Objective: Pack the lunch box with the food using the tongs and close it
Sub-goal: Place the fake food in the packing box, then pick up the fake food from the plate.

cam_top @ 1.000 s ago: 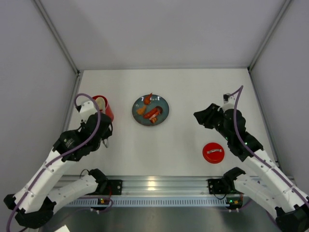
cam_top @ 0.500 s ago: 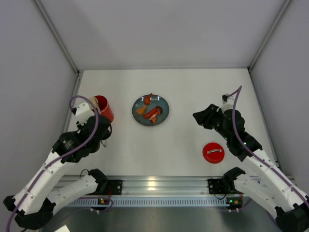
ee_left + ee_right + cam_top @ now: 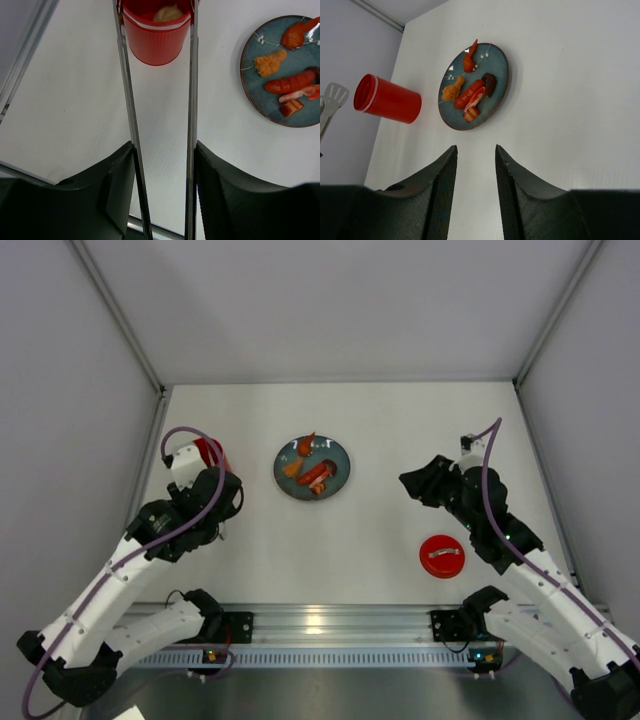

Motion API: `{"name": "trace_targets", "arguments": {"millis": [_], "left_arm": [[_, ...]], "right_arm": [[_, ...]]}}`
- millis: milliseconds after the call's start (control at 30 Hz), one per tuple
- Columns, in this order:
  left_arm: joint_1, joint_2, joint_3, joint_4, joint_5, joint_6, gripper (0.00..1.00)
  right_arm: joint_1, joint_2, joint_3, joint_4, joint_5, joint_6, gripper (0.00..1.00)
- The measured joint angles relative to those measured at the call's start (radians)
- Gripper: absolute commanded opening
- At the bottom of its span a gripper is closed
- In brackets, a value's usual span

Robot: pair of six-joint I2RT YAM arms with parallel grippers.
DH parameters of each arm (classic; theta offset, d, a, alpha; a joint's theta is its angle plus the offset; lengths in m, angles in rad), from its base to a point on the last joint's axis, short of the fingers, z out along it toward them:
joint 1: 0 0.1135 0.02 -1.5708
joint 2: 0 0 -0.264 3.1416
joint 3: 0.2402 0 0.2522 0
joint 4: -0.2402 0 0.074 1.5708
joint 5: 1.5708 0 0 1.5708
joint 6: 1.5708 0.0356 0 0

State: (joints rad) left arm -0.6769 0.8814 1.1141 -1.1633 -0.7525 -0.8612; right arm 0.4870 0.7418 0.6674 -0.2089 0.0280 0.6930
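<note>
The red lunch box [image 3: 156,35] stands upright at the top of the left wrist view, with a pale round slice [image 3: 167,14] inside it. My left gripper [image 3: 164,145] is part open on the silver tongs [image 3: 128,100], whose two arms stand apart and reach either side of the tub's rim. From above, the left gripper [image 3: 215,485] covers part of the lunch box [image 3: 208,452]. The rest of the food [image 3: 314,473], sausage and orange pieces, lies on the blue-grey plate [image 3: 338,455]. My right gripper [image 3: 474,160] is part shut and holds nothing, hovering well right of the plate [image 3: 495,57].
The flat red lid [image 3: 441,556] lies on the table in front of my right arm. The left wall and its metal rail [image 3: 150,455] run close beside the lunch box. White table surface lies between the plate and the lid.
My left arm has swung right and forward over the lunch box, and the tongs' arms have spread. The pale slice now lies inside the tub. The right arm has not moved.
</note>
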Motion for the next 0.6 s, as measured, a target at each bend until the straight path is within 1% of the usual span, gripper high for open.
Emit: {"name": "trace_targets", "arguments": {"millis": [233,400,500,600], "left_arm": [[0.038,0.005,0.000,0.033,0.028,0.042,0.53],[0.072,0.029,0.005,0.066,0.058,0.098,0.52],[0.093,0.074,0.042,0.079,0.095,0.146,0.52],[0.106,0.132,0.122,0.105,0.162,0.209,0.52]], "right_arm": [[0.000,-0.002,0.000,0.000,0.001,-0.001,0.36],[0.000,-0.002,0.000,-0.001,0.001,-0.001,0.36],[0.000,-0.002,0.000,-0.001,0.001,-0.001,0.36],[0.000,-0.002,0.000,-0.001,0.002,-0.001,0.36]]}}
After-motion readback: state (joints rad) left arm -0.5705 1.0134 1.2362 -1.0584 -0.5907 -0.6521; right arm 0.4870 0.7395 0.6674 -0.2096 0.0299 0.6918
